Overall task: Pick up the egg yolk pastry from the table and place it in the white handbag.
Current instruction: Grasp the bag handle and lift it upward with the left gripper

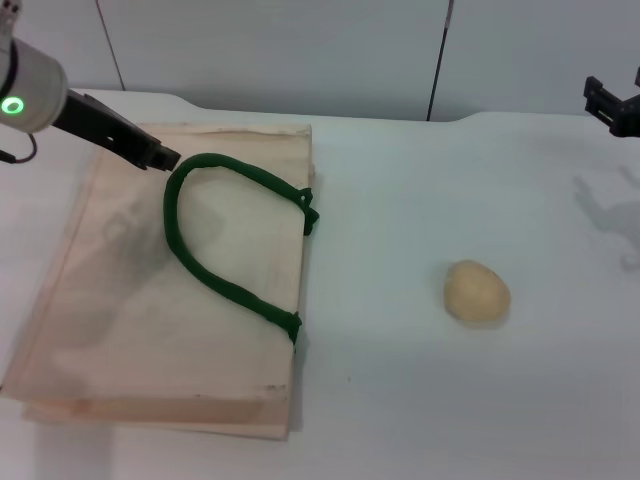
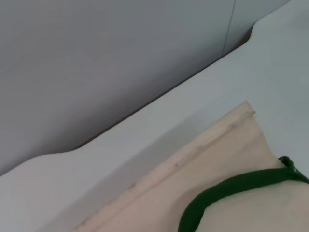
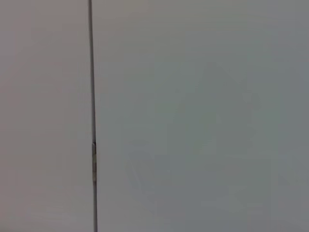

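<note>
The egg yolk pastry [image 1: 477,292], a small pale yellow-beige ball, lies on the white table to the right of centre, with nothing touching it. The white handbag [image 1: 130,300] lies flat at the left, and its dark green loop handle [image 1: 215,270] rests on top of the fabric. My left gripper [image 1: 165,158] hovers over the bag's far part, its tip right next to the far end of the handle. The left wrist view shows the bag's far edge [image 2: 217,159] and part of the handle [image 2: 231,186]. My right gripper [image 1: 610,105] stays at the far right edge, well away from the pastry.
The white table [image 1: 400,400] stretches between the bag and the pastry. A grey wall with panel seams [image 1: 436,60] stands behind the table's far edge. The right wrist view shows only a grey panel and a seam [image 3: 91,121].
</note>
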